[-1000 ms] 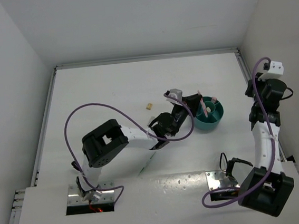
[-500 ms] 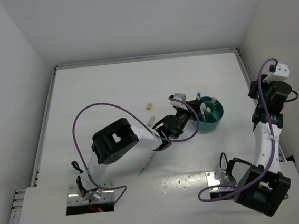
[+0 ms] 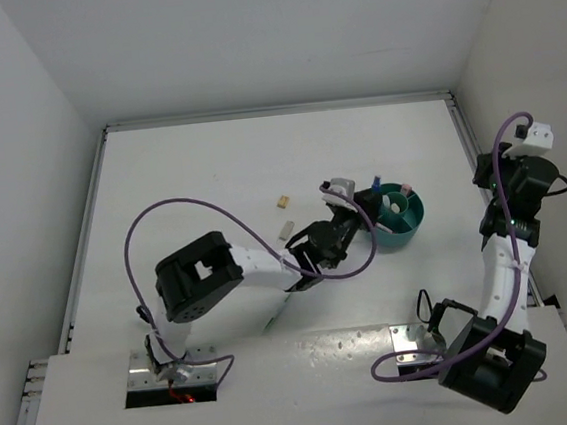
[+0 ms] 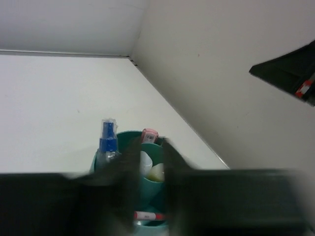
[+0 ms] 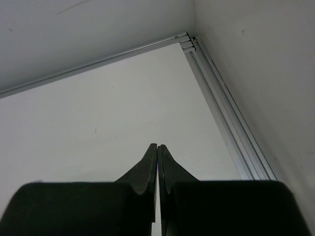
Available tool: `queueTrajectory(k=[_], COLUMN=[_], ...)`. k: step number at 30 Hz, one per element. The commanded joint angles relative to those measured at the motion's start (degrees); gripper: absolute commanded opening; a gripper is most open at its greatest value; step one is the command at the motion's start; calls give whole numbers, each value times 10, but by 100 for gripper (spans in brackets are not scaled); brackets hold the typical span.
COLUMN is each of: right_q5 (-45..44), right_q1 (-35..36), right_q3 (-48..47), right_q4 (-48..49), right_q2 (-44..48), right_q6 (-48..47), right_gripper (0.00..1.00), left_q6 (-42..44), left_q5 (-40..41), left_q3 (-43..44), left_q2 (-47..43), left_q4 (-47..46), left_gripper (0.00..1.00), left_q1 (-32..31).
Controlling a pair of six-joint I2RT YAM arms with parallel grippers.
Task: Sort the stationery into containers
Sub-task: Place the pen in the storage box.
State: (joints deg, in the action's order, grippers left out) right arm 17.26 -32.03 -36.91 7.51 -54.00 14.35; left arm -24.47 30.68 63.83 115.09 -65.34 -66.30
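Cup (image 3: 404, 233): plain teal on my feed.
Pen (image 4: 107, 142): blue, clear tip.
Marker (image 4: 149, 135): pink cap.
Far eraser (image 3: 282, 202): yellow.
Near eraser (image 3: 286, 229): grey.
Surface (image 3: 209, 169): white.
Cables (image 3: 163, 209): purple.

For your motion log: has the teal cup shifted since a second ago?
No. The teal cup keeps its spot relative to the yellow eraser.

The white table (image 3: 189, 171) carries a teal cup (image 3: 407, 233), a yellow eraser (image 3: 282, 202) and, seemingly, a grey eraser (image 3: 286, 229).
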Motion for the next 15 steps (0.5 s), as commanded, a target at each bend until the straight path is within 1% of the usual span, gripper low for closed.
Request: queueTrajectory(k=[1,2,3,4,5,6,7,8,9,10,11,13,15], right_q5=[16,22,22,22,27,32,32,39,47,47,52,58,64], right_q1=[-4,-4,-9,-9,-9,-9,-9,-9,-9,-9,-9,-9,-9], right_q3=[2,2,2,2,2,2,7,7,2,2,-4,-4,-4], right_q4=[29,29,29,29,29,29,29,34,34,28,28,22,22], right_q2=[17,17,17,17,17,17,17,11,11,6,6,6,6], right_q6=[8,8,8,8,8,8,8,8,8,8,8,8,8], right_gripper=[0,0,0,0,0,2,4,6,9,10,10,13,14], left_q6=[80,80,4,-68,-132,-186,-203,-211,-211,-211,-211,-216,-216], left_q5=[84,113,158,158,131,98,46,21,-6,-64,-83,-98,-112], left_q3=[-3,20,106,162,207,233,232,207,171,103,76,14,-12], left_q2=[-123,-170,-183,-183,-178,-171,-171,-180,-195,-225,-236,-262,-268], left_q4=[57,264,422,585,837,915,969,999,1006,1006,1006,1023,1029], left_gripper=[0,0,0,0,0,0,3,18,33,44,49,56,58], left_q1=[-35,-41,-41,-17,2,19,34,49,50,59,71,76,82])
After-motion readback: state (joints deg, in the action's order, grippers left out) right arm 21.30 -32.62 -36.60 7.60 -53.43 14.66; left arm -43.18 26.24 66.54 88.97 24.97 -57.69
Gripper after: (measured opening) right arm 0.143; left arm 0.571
